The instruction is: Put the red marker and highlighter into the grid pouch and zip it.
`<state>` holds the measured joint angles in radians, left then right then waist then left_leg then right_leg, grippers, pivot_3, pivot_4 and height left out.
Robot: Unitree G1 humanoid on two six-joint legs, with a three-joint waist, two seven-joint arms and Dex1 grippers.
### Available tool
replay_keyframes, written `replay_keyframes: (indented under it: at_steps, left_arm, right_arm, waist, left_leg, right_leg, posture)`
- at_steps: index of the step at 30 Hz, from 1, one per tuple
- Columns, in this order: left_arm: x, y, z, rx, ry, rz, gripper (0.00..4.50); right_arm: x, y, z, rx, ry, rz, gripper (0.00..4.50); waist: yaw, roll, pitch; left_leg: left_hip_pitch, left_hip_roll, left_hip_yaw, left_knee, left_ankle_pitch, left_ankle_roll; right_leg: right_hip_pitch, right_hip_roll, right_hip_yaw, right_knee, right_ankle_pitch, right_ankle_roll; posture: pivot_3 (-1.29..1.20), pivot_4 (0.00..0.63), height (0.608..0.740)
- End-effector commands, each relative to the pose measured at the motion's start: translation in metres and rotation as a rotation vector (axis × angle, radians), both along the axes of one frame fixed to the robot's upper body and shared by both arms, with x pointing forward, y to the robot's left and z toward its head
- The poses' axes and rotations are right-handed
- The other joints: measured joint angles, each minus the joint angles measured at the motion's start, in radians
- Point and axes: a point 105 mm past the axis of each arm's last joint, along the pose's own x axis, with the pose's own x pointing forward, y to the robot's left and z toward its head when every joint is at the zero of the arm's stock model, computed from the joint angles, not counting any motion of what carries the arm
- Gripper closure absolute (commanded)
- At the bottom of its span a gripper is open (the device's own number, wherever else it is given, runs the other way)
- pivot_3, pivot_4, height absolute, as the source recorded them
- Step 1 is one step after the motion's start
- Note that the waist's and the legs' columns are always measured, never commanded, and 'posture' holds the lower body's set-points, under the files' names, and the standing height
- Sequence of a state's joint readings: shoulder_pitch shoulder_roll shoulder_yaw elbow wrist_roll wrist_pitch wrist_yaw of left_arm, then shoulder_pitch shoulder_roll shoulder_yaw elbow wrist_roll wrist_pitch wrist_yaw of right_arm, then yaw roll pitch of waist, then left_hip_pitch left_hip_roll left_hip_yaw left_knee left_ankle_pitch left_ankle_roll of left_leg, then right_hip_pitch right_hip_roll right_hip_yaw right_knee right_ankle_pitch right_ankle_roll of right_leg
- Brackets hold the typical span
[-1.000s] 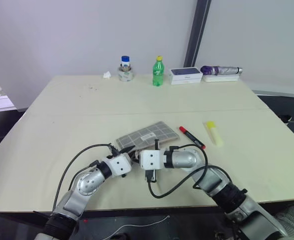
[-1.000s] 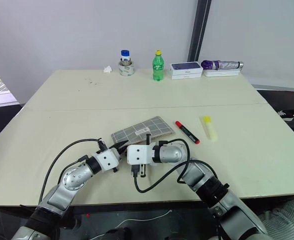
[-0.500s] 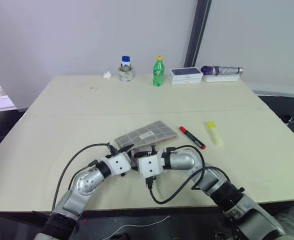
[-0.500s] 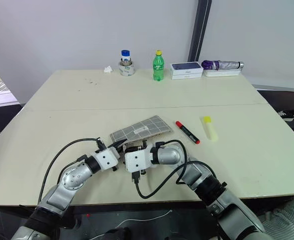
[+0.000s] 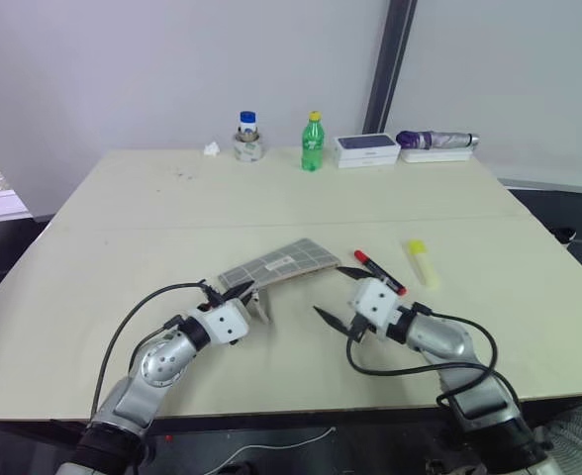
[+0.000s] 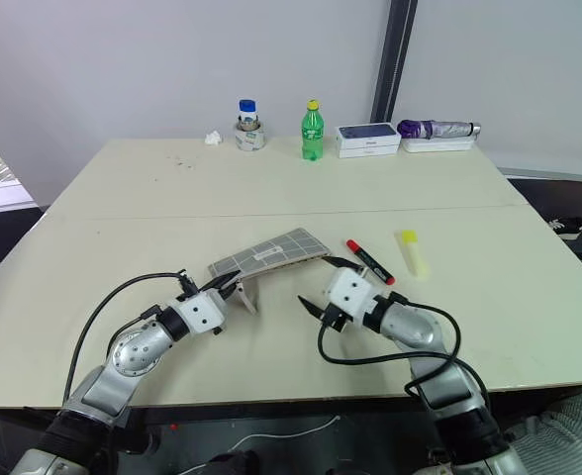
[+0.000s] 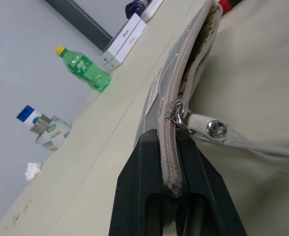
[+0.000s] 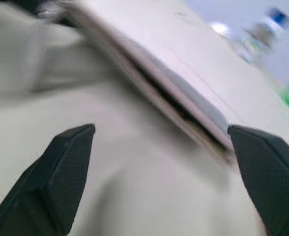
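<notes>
Left wrist view shows the left gripper (image 7: 176, 184) clamped tight on the zipper end of the grid pouch (image 5: 276, 263), whose mouth gapes unzipped. The right gripper (image 5: 337, 292) hangs spread wide and empty at the pouch's four o'clock. The red marker (image 5: 379, 271) and the highlighter (image 5: 422, 261) lie on the table (image 5: 152, 208) at its three o'clock. Judging by this, opening is done; loading and zipping remain.

1. Both eye views look forward and down from the head over the table (image 5: 123, 208), sharing nearly its whole top to the far edge.
2. The left wrist view sits close against the grid pouch (image 7: 184, 73), facing the far edge.
3. The right wrist view looks low across the table, also taking in the pouch.
</notes>
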<state>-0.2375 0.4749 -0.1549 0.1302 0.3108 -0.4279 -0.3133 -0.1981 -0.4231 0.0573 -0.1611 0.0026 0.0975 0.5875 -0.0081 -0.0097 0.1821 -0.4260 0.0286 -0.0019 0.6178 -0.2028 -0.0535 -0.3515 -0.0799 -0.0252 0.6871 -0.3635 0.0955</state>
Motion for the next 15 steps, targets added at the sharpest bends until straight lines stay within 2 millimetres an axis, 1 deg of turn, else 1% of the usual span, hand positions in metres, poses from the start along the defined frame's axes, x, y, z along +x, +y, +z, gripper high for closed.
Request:
replay_keyframes:
  at_steps: [1,3,7,9,11,13,14,15]
  left_arm:
    - [0.0,0.006,0.01,-0.013,-0.044,0.007,4.5]
    - [0.001,0.005,0.01,-0.008,-0.046,0.005,4.5]
    - [0.002,0.002,0.012,-0.013,-0.052,-0.003,4.5]
    - [0.002,0.0,0.012,-0.006,-0.056,-0.011,4.5]
    - [0.004,0.001,0.013,-0.007,-0.056,-0.004,4.5]
    - [0.004,0.0,0.013,-0.005,-0.058,-0.004,4.5]
    - [0.004,-0.001,0.013,0.0,-0.06,-0.009,4.5]
    - [0.005,-0.001,0.014,0.001,-0.062,-0.011,4.5]
  right_arm:
    - [-0.002,-0.02,0.016,0.131,-0.019,-0.124,0.02]
    - [0.0,-0.032,0.018,0.176,-0.013,-0.195,0.02]
    - [0.013,-0.074,0.027,0.261,-0.029,-0.382,0.02]
    - [0.02,-0.093,0.029,0.257,-0.02,-0.453,0.02]
    - [0.031,-0.116,0.032,0.238,-0.013,-0.529,0.02]
    - [0.042,-0.136,0.035,0.185,-0.006,-0.581,0.02]
    - [0.048,-0.146,0.033,0.199,0.037,-0.613,0.02]
    - [0.053,-0.151,0.03,0.207,0.079,-0.621,0.02]
  waist:
    - [0.0,0.0,0.0]
    - [-0.002,0.0,0.0]
    - [-0.002,0.0,0.0]
    - [-0.002,0.0,0.0]
    - [-0.003,0.0,0.0]
    - [-0.003,0.0,0.0]
    - [-0.003,0.0,0.0]
    - [-0.003,0.0,0.0]
  left_leg:
    - [0.0,0.0,0.0,0.0,0.0,0.0]
    - [0.0,0.0,0.0,0.0,0.0,0.0]
    - [0.0,0.0,0.0,0.0,0.0,0.0]
    - [0.0,0.0,0.0,0.0,0.0,0.0]
    - [0.0,-0.001,0.0,0.0,0.0,0.0]
    - [0.0,-0.001,0.001,0.0,0.0,0.0]
    - [0.0,-0.001,0.001,0.0,0.0,0.0]
    - [0.0,-0.001,0.001,0.0,0.0,0.0]
  right_leg:
    - [0.0,0.0,0.0,0.0,0.0,0.0]
    - [0.0,0.0,0.0,0.0,0.0,0.0]
    - [0.0,0.0,0.0,0.0,0.0,0.0]
    - [0.0,0.0,0.0,0.0,0.0,0.0]
    - [0.0,0.0,0.0,0.0,0.0,0.0]
    - [0.0,0.0,0.0,0.0,0.0,0.0]
    - [-0.001,0.0,0.0,0.0,0.0,0.0]
    - [-0.001,0.0,0.0,0.0,0.0,0.0]
  posture:
    - [0.0,0.15,0.74]
    - [0.0,0.15,0.74]
    - [0.0,0.15,0.74]
    - [0.0,0.15,0.74]
    - [0.0,0.15,0.74]
    - [0.0,0.15,0.74]
    - [0.0,0.15,0.74]
    - [0.0,0.15,0.74]
